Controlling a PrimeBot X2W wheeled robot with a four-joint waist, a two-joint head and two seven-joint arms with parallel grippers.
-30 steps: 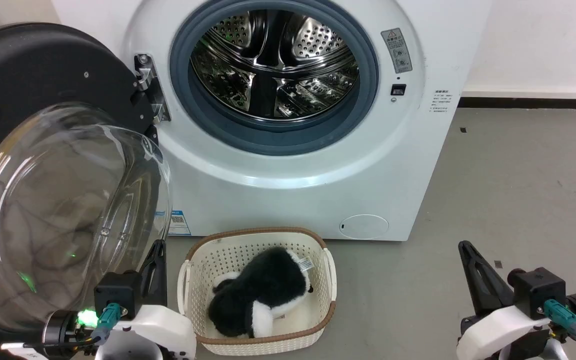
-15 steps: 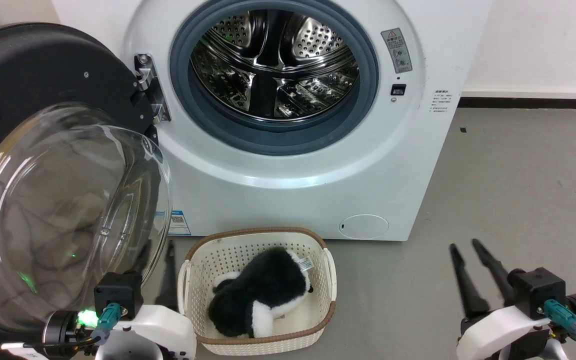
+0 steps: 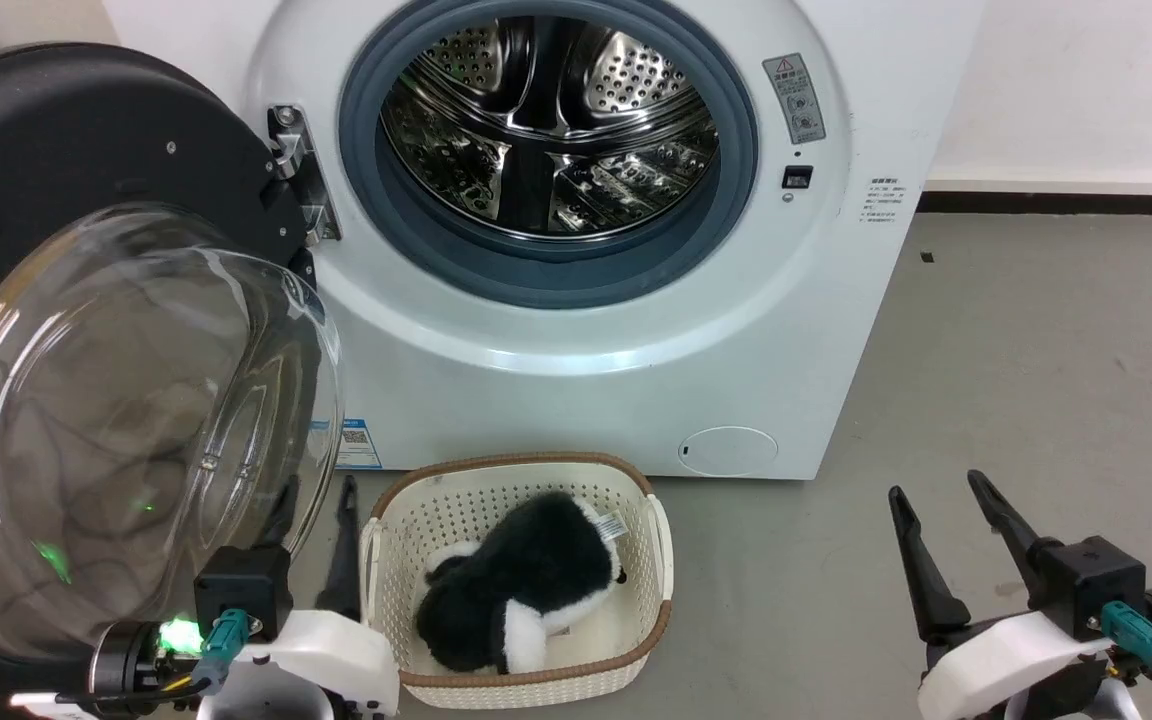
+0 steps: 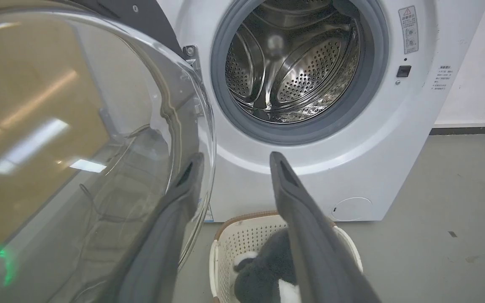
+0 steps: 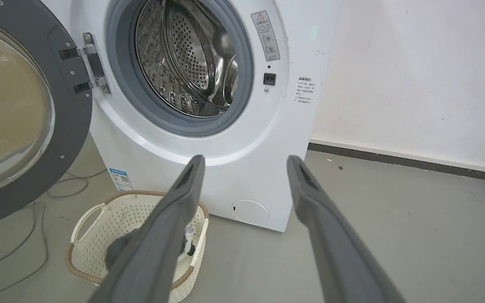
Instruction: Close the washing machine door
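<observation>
You see the door wide open beside the machine. Your left gripper and right gripper both stand spread, empty.

White washing machine, black-rimmed door, cream brown-trimmed basket.

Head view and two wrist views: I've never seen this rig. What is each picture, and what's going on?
The head view looks down from a two-armed wheeled robot's head. Its left gripper and right gripper, each two long dark fingers, are both open and hold nothing. Each wrist view looks along one gripper's fingers. Ahead stands a white washing machine, its door swung open to the left, steel drum exposed. On the grey floor sits a basket with a black-and-white plush toy inside.
</observation>
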